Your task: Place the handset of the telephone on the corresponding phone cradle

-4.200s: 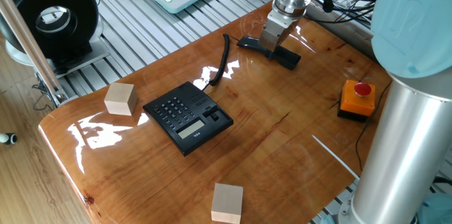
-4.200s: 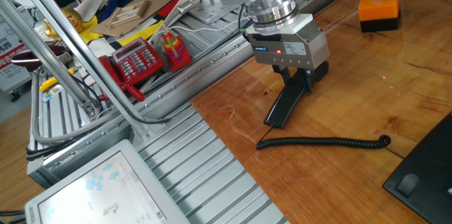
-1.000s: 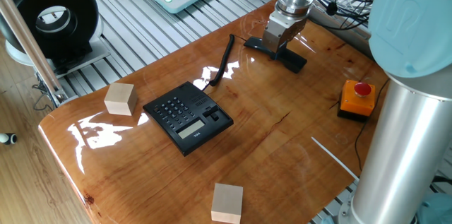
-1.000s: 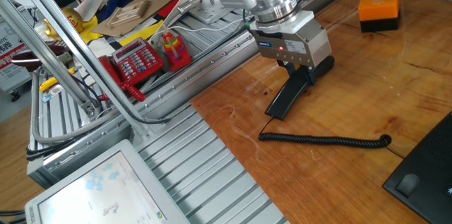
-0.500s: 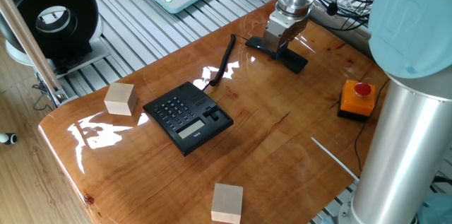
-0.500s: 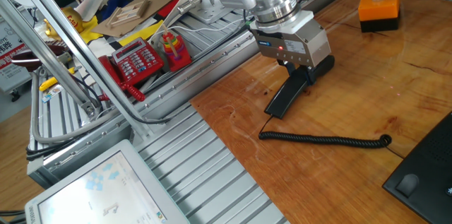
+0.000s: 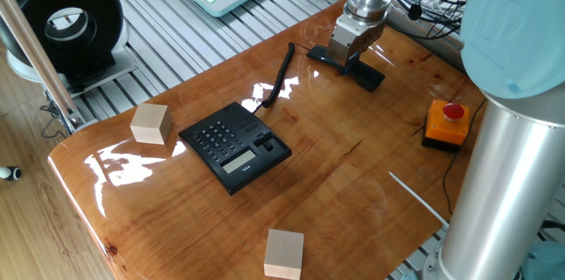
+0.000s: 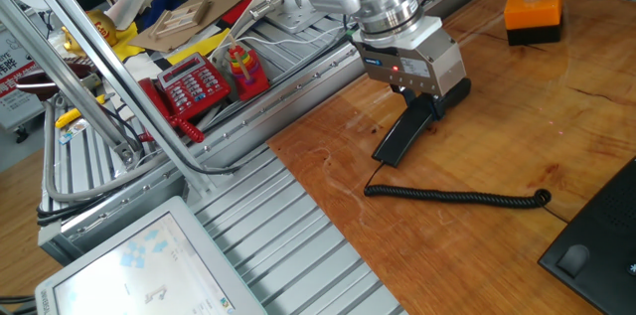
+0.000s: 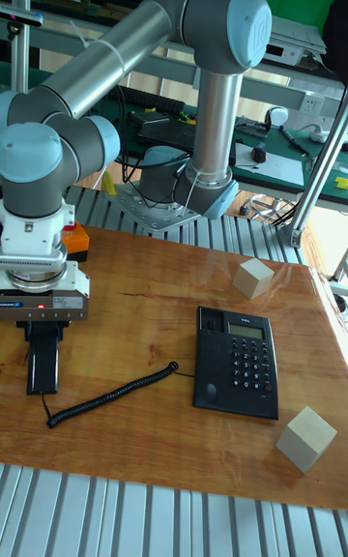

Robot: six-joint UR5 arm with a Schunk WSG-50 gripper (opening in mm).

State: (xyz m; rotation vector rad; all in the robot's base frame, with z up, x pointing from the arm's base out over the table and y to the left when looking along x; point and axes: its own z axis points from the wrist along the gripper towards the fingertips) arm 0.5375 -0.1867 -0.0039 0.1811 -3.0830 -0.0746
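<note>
Near the far edge of the glossy wooden table (image 7: 353,165), the gripper (image 8: 425,108) is clamped on the long, smooth black handset (image 8: 407,128), its coiled cord (image 9: 111,392) trailing to the flat black phone base (image 9: 238,361) with its empty phone cradle (image 9: 208,354).

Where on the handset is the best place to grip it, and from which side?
Probably the middle of the handset, from straight above, fingers across its narrow width. It is a long, slim bar lying almost flat, and the tool is already there.

Bare tabletop (image 9: 126,325) separates end effector (image 9: 43,339) from phone base (image 9: 237,362); only the cord (image 9: 111,393) crosses it.
</note>
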